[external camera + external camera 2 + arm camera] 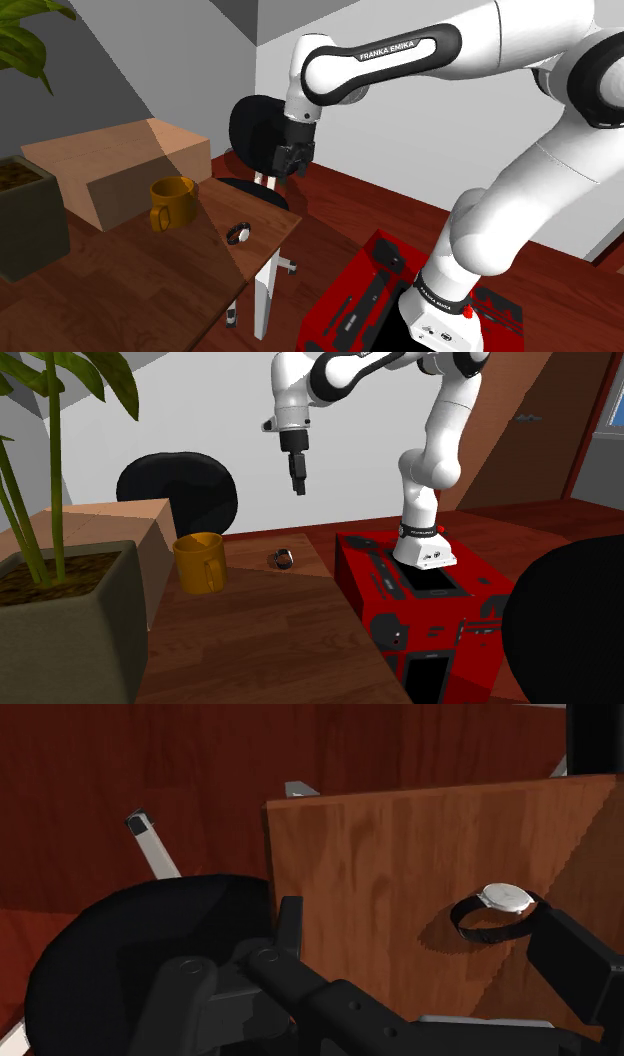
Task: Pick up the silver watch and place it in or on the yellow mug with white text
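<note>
Arm (500, 230) raised high over the stand-side edge of the wooden table (130, 290), and by my reading nothing of the task is done: no grasp, no lift, no placing. Yellow mug (172, 203) stands upright on the table beside the cardboard box (120, 170), nothing on its rim; gripper (289, 165) hangs well above the tabletop, fingers apart and empty in the wrist view. Silver watch (238, 234) lies on the table near that edge, near the mug but apart from it, on the shoulder view's right; left to do: descend, close on it, carry it over.
</note>
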